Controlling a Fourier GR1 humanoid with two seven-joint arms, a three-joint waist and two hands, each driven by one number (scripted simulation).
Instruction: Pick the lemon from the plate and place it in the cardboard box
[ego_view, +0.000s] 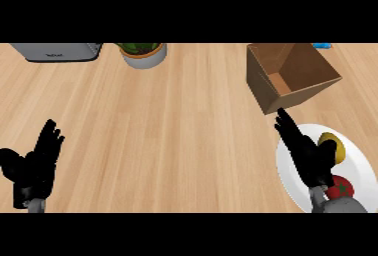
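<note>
The table (170, 130) was the largest thing in view, a broad top of pale wood planks with fine grain lines running up the picture. Next in size came the cardboard box (291, 75), a brown, square-sided carton standing open-topped and somewhat skewed near the far right, its inner walls and floor showing darker. Just below it lay the white plate (359, 155), smooth and round, partly cut off by the right edge and partly covered by the right arm.

The right robot hand (306, 152), matte black, stretched over the plate's left part with its fingers straight and close together, pointing up toward the box's near corner; it held nothing. Its thumb side lay right beside the lemon, though contact could not be made out. The left robot hand (35, 162), equally black, rested open near the lower left edge, fingers straight and pointing up, holding nothing.

At the far left sat a grey metal appliance (57, 51) with rounded corners, cut off by the top of the view. Beside it stood a potted plant (142, 53), green leaves in a round, light grey pot.

The lemon (336, 147), yellow and oval, was on the plate. A small glossy red tomato (341, 186) with a green stem lay on the plate below it.
</note>
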